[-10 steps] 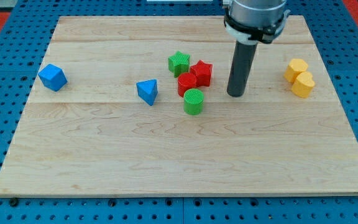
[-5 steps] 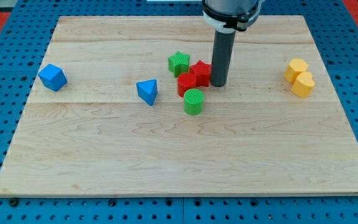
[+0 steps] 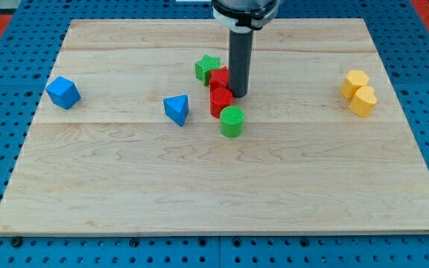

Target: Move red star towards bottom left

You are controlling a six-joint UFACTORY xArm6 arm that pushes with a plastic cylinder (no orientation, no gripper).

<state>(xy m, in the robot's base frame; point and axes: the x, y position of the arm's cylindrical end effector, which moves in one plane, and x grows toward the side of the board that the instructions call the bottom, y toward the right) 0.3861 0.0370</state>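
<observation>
My tip is at the board's upper middle, pressed against the right side of the red star, which the rod partly hides. A green star touches the red star on its upper left. A red block sits just below the red star, left of my tip. A green cylinder stands just below that red block.
A blue triangular block lies left of the cluster. A blue block is at the far left. Two yellow blocks touch each other at the right. The wooden board lies on a blue pegboard.
My tip has moved left and slightly up, from right of the cluster into the red star. The red star and green star have shifted up and left.
</observation>
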